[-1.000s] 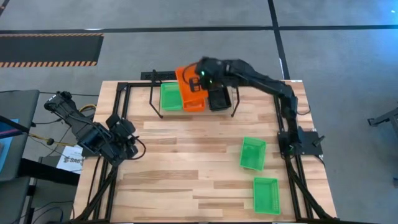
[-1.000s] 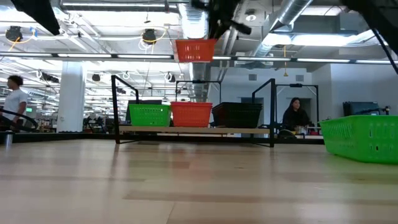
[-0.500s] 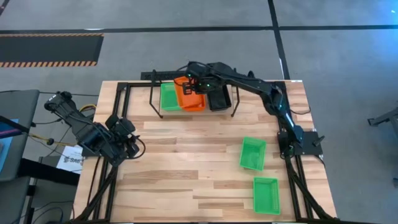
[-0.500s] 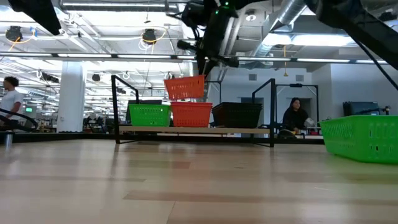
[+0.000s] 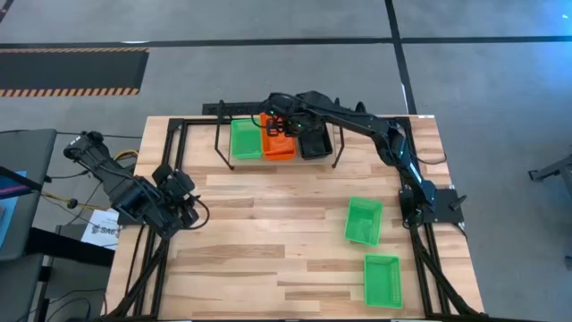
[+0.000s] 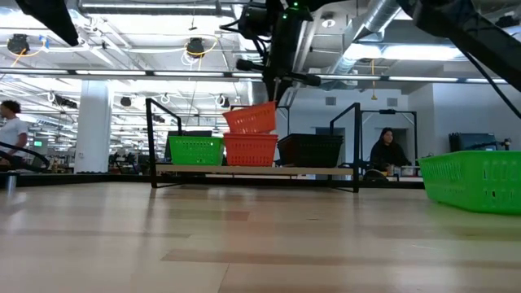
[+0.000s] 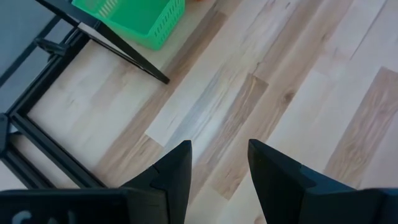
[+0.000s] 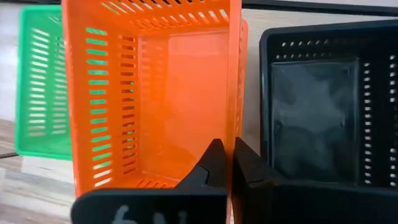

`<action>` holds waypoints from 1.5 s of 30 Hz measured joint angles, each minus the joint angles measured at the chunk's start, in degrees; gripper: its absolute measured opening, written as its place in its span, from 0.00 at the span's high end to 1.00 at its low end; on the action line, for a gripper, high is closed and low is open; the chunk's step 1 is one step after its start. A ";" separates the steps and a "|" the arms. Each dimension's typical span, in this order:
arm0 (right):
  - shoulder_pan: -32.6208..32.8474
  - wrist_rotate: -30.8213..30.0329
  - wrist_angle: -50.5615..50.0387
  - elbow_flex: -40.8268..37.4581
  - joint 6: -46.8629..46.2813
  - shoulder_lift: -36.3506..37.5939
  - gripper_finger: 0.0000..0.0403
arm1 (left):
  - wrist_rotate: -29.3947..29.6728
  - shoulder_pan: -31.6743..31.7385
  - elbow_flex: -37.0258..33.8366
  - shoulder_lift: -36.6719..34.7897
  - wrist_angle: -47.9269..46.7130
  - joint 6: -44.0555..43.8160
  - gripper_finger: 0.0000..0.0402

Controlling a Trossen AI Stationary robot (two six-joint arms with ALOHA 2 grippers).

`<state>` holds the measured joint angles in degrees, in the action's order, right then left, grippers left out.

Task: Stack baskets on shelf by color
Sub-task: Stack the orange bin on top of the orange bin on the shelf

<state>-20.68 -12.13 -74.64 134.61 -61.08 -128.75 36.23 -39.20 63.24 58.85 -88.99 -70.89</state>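
High view: the right hand [image 5: 279, 126] reaches over the shelf [image 5: 223, 143] at the far edge of the surface [image 5: 259, 233], above the orange basket [image 5: 279, 143], which sits between a green basket [image 5: 246, 139] and a black basket [image 5: 315, 143]. Two more green baskets [image 5: 364, 220] lie near the right side. The left hand [image 5: 183, 207] waits at the left edge. Low view: the held orange basket [image 6: 250, 119] hangs tilted, touching the orange stack on the shelf. Left wrist view: the left hand's fingers [image 7: 177, 171] stand apart, holding nothing. Right wrist view: the right hand's fingers [image 8: 214, 165] are clamped on the orange basket's rim.
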 joint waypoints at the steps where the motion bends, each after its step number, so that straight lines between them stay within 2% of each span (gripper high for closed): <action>1: 0.08 -0.29 0.20 0.00 -0.41 0.00 0.99 | 0.00 0.02 0.00 0.00 0.00 0.39 0.64; 21: 1.61 -1.37 -0.26 0.00 -1.92 0.02 0.97 | -0.02 0.00 0.00 0.00 0.00 0.68 0.64; 27: 1.74 -1.38 0.12 0.00 0.15 0.02 0.97 | -0.03 0.01 0.00 0.00 0.02 -0.85 0.64; 35: 1.94 -1.38 0.16 0.00 1.99 0.02 0.85 | -0.10 0.00 0.00 0.00 0.26 -2.08 0.64; 45: 1.45 -1.86 0.54 0.00 4.39 0.02 0.83 | -0.13 0.00 0.00 0.00 0.24 -3.94 0.64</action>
<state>-19.23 -14.00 -74.10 134.60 -56.69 -128.73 36.10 -39.20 63.24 58.85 -88.75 -74.83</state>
